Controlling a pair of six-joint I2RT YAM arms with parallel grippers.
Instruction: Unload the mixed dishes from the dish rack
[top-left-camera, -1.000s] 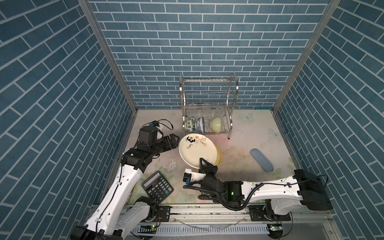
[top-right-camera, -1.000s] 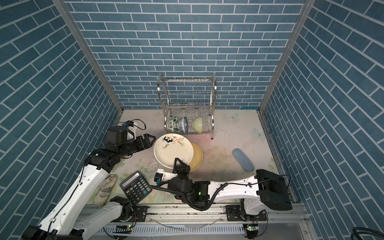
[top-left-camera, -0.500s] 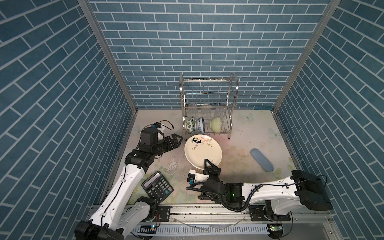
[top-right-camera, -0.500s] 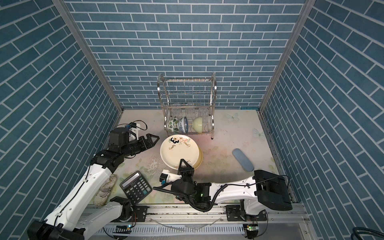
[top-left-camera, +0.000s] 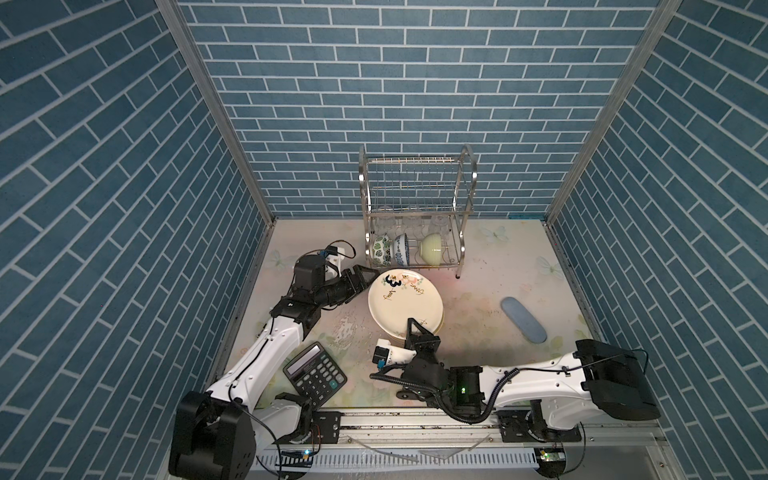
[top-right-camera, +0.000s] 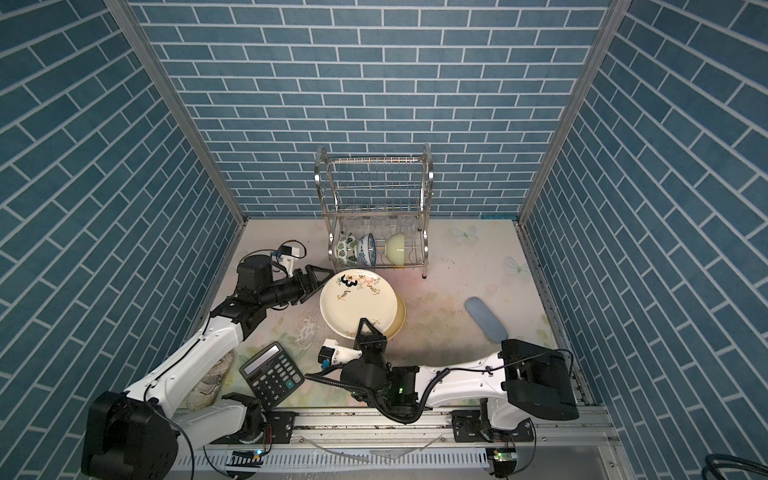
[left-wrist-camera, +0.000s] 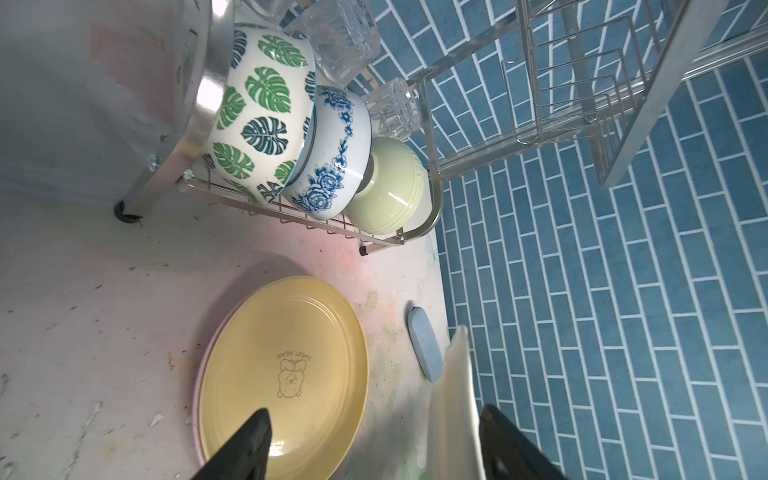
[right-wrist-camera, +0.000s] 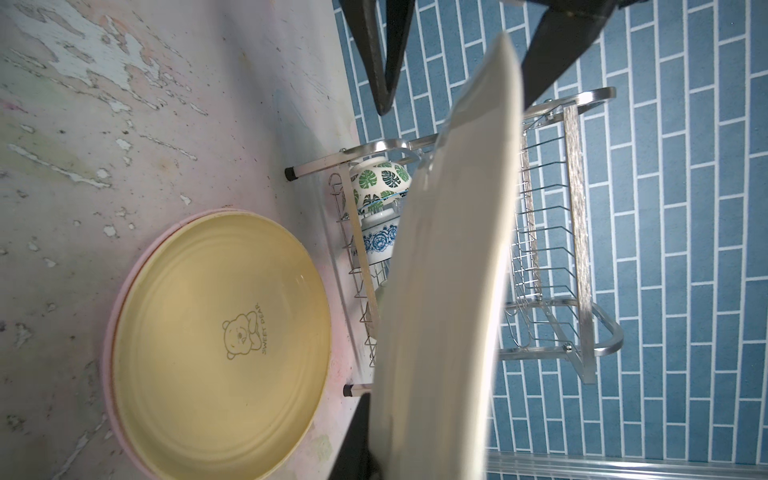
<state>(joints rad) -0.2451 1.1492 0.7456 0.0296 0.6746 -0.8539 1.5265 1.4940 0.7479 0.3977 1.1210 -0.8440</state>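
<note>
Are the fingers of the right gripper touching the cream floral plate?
Touching. The right wrist view shows a finger of the right gripper lying flat against the cream floral plate's rim, with no gap.

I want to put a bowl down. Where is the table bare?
Bare table lies right of the dish rack up to the wall, and between the yellow plate and the blue glasses case. Crowded: middle and front left, with the cream plate, calculator, left arm and right arm.

The yellow plate (right-wrist-camera: 187, 291) reads "SWEET" then a word ending "EAR".
</note>
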